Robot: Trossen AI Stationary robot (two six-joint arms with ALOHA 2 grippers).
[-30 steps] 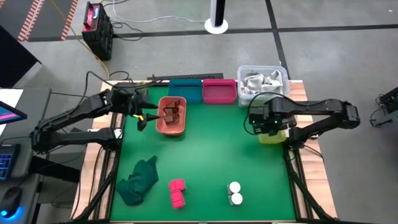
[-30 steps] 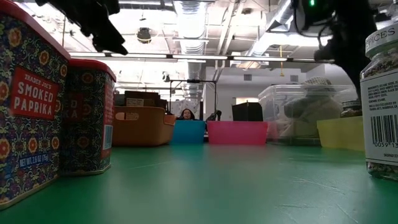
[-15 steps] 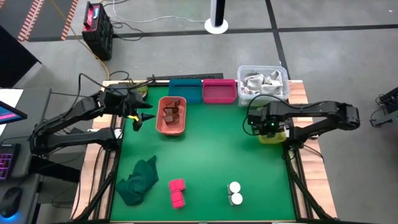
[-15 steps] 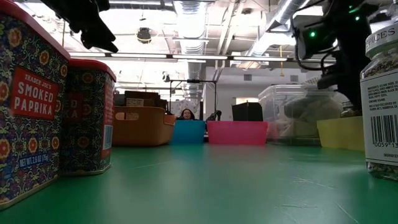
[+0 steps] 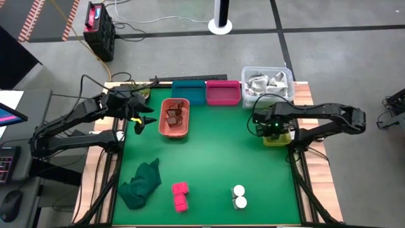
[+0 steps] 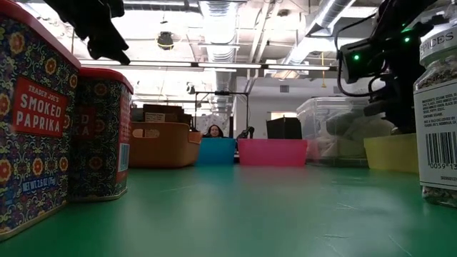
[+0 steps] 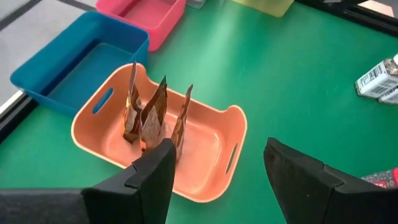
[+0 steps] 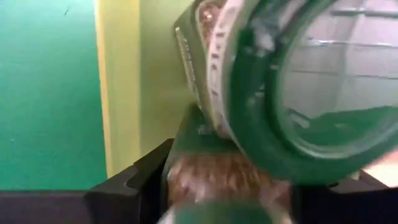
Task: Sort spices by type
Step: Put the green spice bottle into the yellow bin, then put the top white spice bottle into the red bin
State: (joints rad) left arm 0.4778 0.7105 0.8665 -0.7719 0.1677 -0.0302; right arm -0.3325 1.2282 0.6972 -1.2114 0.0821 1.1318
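My right gripper (image 5: 273, 128) reaches down into the yellow bin (image 5: 278, 139) at the table's right edge. A greenish jar of brown spice (image 8: 214, 177) sits between its fingers. A second green-lidded jar (image 8: 292, 93) lies tilted in the bin just beyond it. My left gripper (image 5: 144, 119) hangs open above the table, left of the orange tray (image 5: 175, 120), where reddish-brown pieces (image 7: 152, 115) stand on end. Two magenta boxes (image 5: 180, 196) and two white-topped jars (image 5: 238, 197) stand near the front edge. My right gripper has the greenish jar's clear body (image 8: 186, 174) between its two fingers, and the jar fills the gap from side to side. The fingers come from above, pointing down into the yellow bin. The gripper hides whether the jar rests on the bin's floor.
A blue bin (image 5: 188, 92), a pink bin (image 5: 223, 92) and a clear bin of shiny packets (image 5: 267, 82) line the far edge. A dark green cloth (image 5: 142, 183) lies at the front left. The green middle of the table is bare.
My right gripper has gone down with the jar into the yellow bin, shifting slightly toward the table's near edge.
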